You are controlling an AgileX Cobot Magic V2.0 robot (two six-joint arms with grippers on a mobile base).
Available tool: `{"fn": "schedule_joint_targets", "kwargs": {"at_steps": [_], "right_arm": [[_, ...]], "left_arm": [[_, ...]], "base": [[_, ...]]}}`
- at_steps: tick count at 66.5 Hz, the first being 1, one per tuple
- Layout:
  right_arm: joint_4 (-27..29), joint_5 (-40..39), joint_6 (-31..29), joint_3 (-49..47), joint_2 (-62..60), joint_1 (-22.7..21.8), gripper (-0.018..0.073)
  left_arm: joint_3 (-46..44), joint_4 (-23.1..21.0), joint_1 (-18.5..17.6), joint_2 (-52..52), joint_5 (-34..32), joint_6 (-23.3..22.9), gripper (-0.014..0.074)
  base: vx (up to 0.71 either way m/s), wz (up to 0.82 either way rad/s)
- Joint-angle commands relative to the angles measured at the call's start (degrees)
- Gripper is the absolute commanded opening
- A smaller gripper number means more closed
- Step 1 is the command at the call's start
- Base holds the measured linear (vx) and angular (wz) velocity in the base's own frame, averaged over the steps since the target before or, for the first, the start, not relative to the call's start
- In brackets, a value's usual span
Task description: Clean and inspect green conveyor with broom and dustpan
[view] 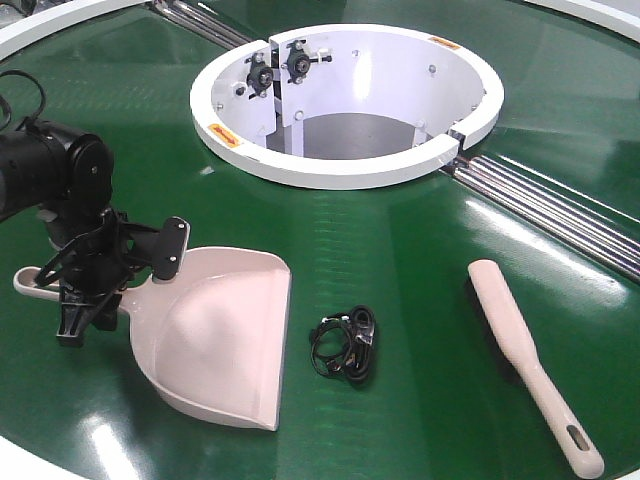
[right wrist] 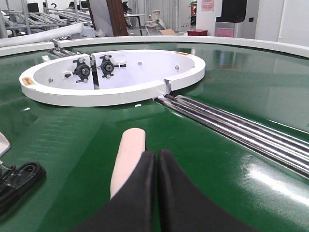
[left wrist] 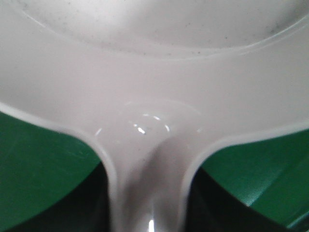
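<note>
Nearest the front camera, the dustpan (view: 225,335) lies flat on the green conveyor (view: 400,260) at about 8 o'clock. Its open lip faces 3 o'clock and its handle points to 9 o'clock. The left hand (view: 120,287) sits over that handle with its jaws closed. One finger (view: 170,248) is on the far side and the other on the near side, so they clamp the handle. The handle's tip pokes out beyond the hand toward 9 o'clock. In the left wrist view the pan's neck and bowl fill nearly everything, with green belt on either side.

At 6 o'clock, just beside the pan's lip but apart from it, lies a small black cable bundle (view: 345,348). The broom (view: 520,355) rests at 4 o'clock, well apart from the pan, with its head toward 11 o'clock and its slotted handle toward 5 o'clock.

At 12 o'clock stands the white ring housing (view: 340,170), and silver rods (view: 560,215) run from it toward 4 o'clock.

The right hand (right wrist: 156,153) shows only in its own wrist view. Its black fingers are pressed together with nothing between them, and the broom's rounded end lies just past them at 11 o'clock.
</note>
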Motion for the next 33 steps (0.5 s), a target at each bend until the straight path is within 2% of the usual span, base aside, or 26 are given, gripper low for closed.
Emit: {"fn": "schedule_joint_targets", "kwargs": {"at_steps": [1,33], "right_arm": [[-0.02,-4.41,-0.78,1.24,-1.05,-0.21,-0.0010],[-0.02,-4.41,-0.78,1.24,-1.05,-0.21,-0.0010]], "left_arm": [[-1.59,-0.54,-0.53,-2.81,-0.51,-0.67,-0.0007],[-1.59,-0.54,-0.53,-2.81,-0.51,-0.67,-0.0006]], "base": [[0.00,0.00],[0.00,0.00]]}}
